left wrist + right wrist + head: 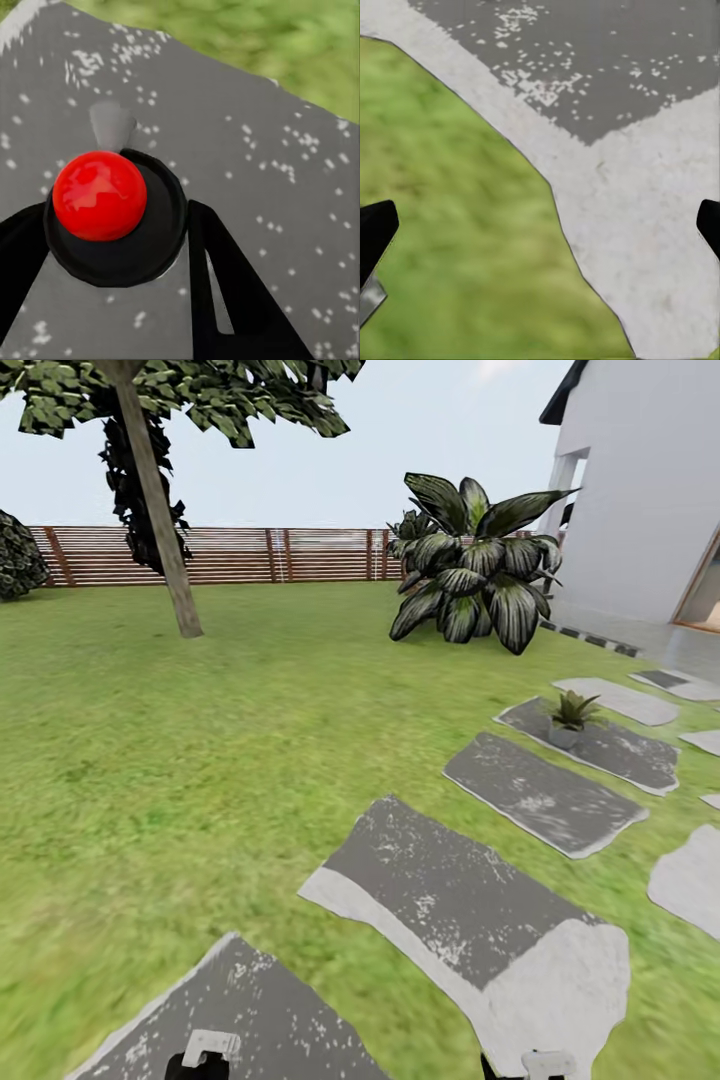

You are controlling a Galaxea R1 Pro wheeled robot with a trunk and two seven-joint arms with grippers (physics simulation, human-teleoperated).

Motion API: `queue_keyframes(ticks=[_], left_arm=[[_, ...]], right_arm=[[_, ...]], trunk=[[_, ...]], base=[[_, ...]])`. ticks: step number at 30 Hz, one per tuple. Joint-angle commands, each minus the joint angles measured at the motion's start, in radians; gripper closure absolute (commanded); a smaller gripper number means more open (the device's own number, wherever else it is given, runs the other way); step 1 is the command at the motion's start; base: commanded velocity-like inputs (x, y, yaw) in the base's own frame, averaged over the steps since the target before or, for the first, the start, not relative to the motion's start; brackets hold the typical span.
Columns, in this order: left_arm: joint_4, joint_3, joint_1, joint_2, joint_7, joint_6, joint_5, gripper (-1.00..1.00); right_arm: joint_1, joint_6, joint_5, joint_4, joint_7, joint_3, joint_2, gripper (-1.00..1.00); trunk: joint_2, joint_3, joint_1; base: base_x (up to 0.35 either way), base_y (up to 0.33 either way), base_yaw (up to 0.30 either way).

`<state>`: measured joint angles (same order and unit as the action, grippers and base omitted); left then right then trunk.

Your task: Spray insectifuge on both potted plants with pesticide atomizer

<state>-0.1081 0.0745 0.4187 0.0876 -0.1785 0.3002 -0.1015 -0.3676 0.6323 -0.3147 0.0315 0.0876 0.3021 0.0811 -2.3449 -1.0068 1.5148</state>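
Observation:
One potted plant (570,718), a small green rosette in a pale pot, stands on a dark stepping stone (600,745) ahead to the right. In the left wrist view my left gripper (112,232) is shut on the pesticide atomizer (150,244). I see it end-on as a round dark top with a glossy red ball on it, held over a grey speckled stone (262,150). My right gripper (540,232) is open, its black fingertips (375,229) far apart above the edge between grass and pale stone. Both wrists peek in at the head view's lower edge: the left gripper (205,1055) and the right gripper (540,1065).
Grey and white stepping stones (470,905) run diagonally from near me toward the white house (650,490). A big striped-leaf shrub (470,575) stands behind the path. A tree (160,500) and a brown slatted fence (250,555) edge the lawn (180,760).

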Motion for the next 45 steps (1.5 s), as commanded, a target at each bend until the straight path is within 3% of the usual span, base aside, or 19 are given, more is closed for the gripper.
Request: queue_keyframes(ticks=[1,45], left_arm=[[0.001,0.008,0.0,0.0,-0.003,0.004,-0.011,1.0],[0.001,0.008,0.0,-0.002,-0.003,0.004,-0.012,1.0]], right_arm=[[-0.001,0.003,-0.011,-0.001,0.009,0.002,0.0,-1.0],[-0.001,0.004,-0.019,0.002,0.007,0.0,-0.001,-1.0]], trunk=[[0.0,-0.001,0.0],[0.0,-0.001,0.0]], base=[[0.338,0.0,0.0],[0.338,0.0,0.0]])
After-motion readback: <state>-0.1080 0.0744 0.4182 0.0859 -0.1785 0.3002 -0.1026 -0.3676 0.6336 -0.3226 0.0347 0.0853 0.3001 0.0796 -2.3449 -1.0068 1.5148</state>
